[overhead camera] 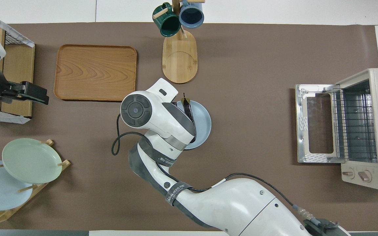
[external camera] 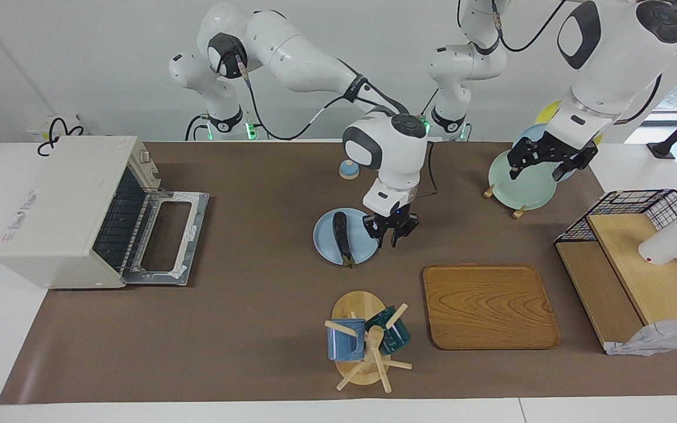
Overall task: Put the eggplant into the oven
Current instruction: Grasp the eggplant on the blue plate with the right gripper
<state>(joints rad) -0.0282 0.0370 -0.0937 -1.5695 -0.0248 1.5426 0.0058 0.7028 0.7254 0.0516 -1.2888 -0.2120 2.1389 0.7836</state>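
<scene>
The long, slender, dark purple eggplant (external camera: 342,236) lies untouched on a round pale blue plate (external camera: 325,239) near the middle of the brown-covered counter (external camera: 268,305), so nothing of the carrying is done yet. One preparation is in place: the boxy off-white toaster oven (external camera: 62,205), well apart from that plate toward the right arm's end of the counter, has its glass door (external camera: 165,238) folded down flat and its wire rack (overhead camera: 353,123) exposed. What is left, by my reading, is the whole of the transfer: closing on the eggplant, lifting it off the plate, carrying it to the open mouth of the oven and laying it on the rack. The right arm reaches out from its base, bends down at the wrist, and hangs its right pincer (external camera: 391,231) low over the edge of the plate, just beside the eggplant but not touching it; its fingers stand partly apart and hold nothing. The left arm waits, its left pincer (external camera: 541,167) released, spread wide and empty, up over the rack of standing plates, well apart from the blue plate.
</scene>
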